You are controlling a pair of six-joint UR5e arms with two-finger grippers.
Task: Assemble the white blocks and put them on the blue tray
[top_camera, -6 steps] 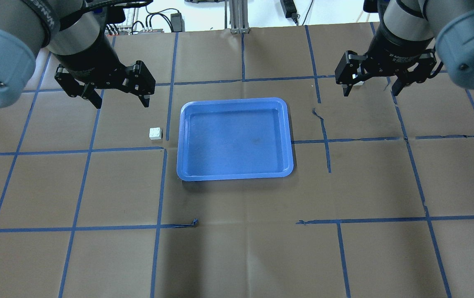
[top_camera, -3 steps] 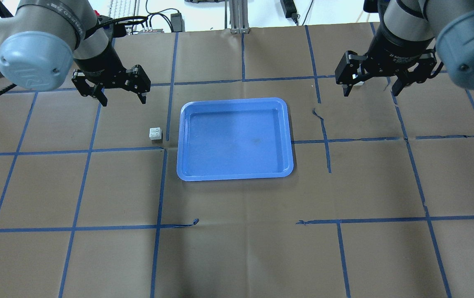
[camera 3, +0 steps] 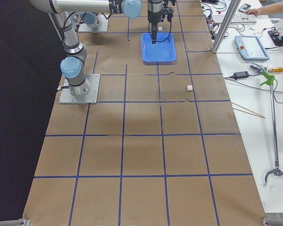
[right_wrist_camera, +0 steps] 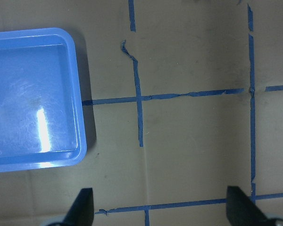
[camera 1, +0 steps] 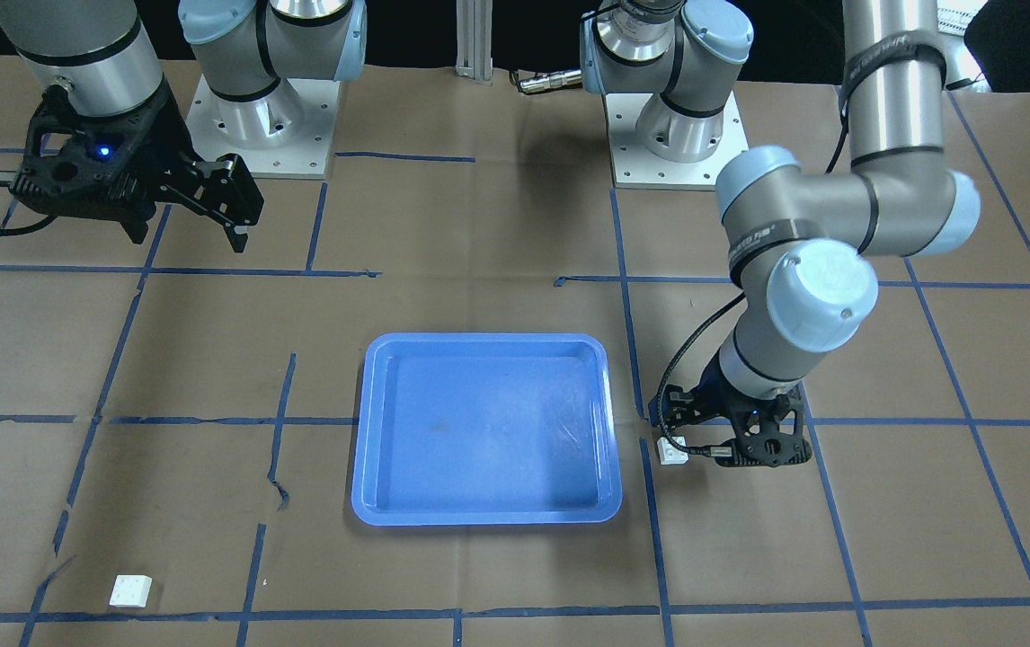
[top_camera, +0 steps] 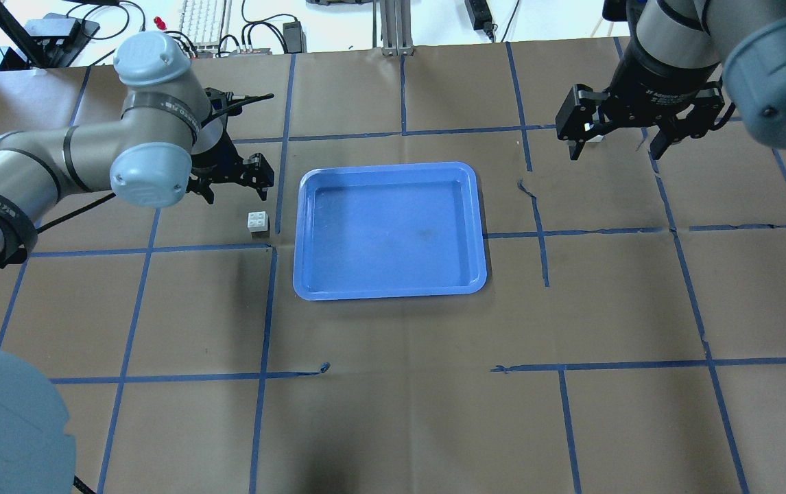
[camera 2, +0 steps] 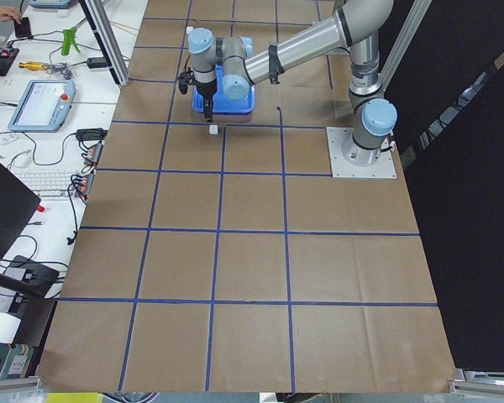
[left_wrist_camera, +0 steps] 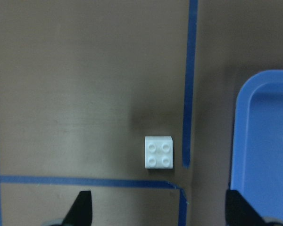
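One white block (top_camera: pixel 258 221) lies on the brown paper just left of the blue tray (top_camera: pixel 389 167), studs up. My left gripper (top_camera: pixel 235 189) is open, low over the table just behind that block. In the left wrist view the block (left_wrist_camera: pixel 159 152) lies ahead of the open fingers (left_wrist_camera: pixel 82 209), with the tray's rim (left_wrist_camera: pixel 240 141) to its right. The second white block (camera 1: pixel 131 590) lies far from the tray, near the table's far edge. My right gripper (top_camera: pixel 616 147) is open and empty, high above the table; it hides most of that block in the overhead view.
The table is covered in brown paper with a grid of blue tape, torn in places (top_camera: pixel 527 189). The two arm bases (camera 1: pixel 254 117) stand at the robot's side. A keyboard and cables (top_camera: pixel 204 20) lie beyond the far edge.
My left arm has swung in and come down, bringing its open gripper close to the white block beside the tray. The right arm, the tray and both blocks have not moved.
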